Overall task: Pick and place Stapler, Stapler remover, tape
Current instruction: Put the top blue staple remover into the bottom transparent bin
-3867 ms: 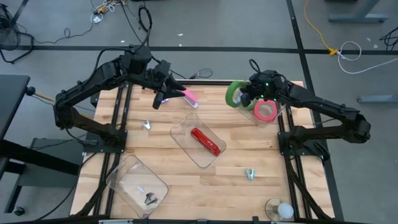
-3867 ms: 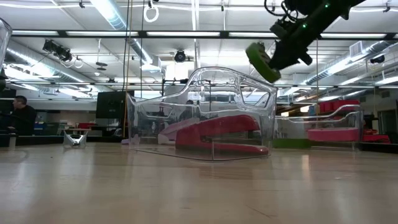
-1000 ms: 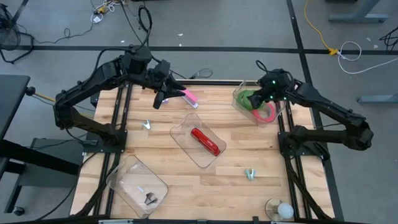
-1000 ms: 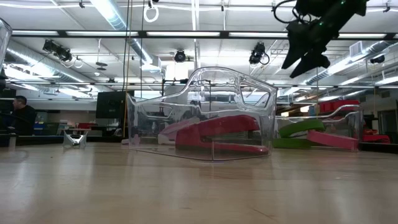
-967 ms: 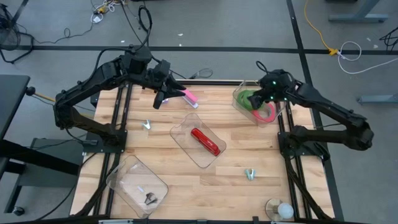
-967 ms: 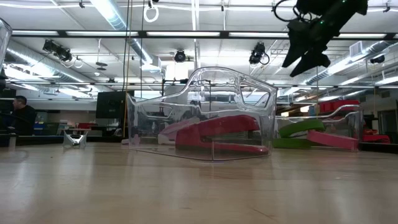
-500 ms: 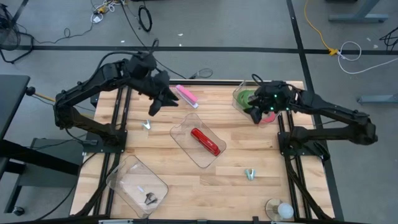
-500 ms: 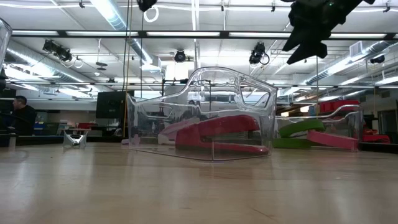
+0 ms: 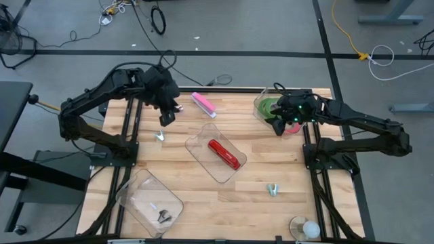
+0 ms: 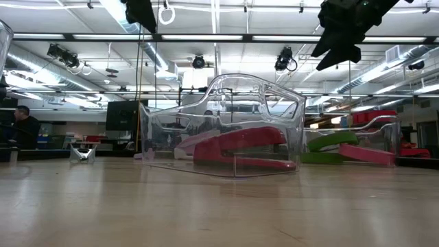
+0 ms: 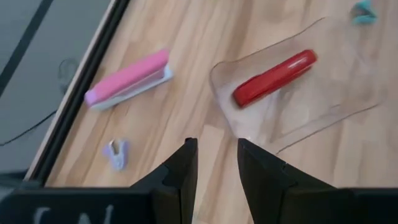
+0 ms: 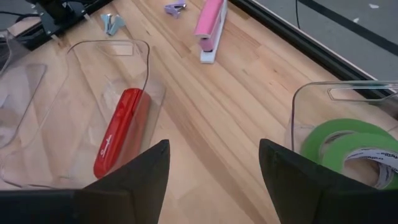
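Left gripper (image 9: pixel 165 115), fingers nearly together and empty, should drop squarely over the pink stapler (image 9: pixel 203 104) at two o'clock; right gripper (image 12: pixel 211 171) hovers spread, empty

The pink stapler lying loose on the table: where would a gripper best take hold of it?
Probably across the middle of the pink stapler, coming straight down from above. It lies flat on the bare wooden table with open space on both long sides, and its long, narrow body suits jaws closing across its width. The left gripper hovers nearest.
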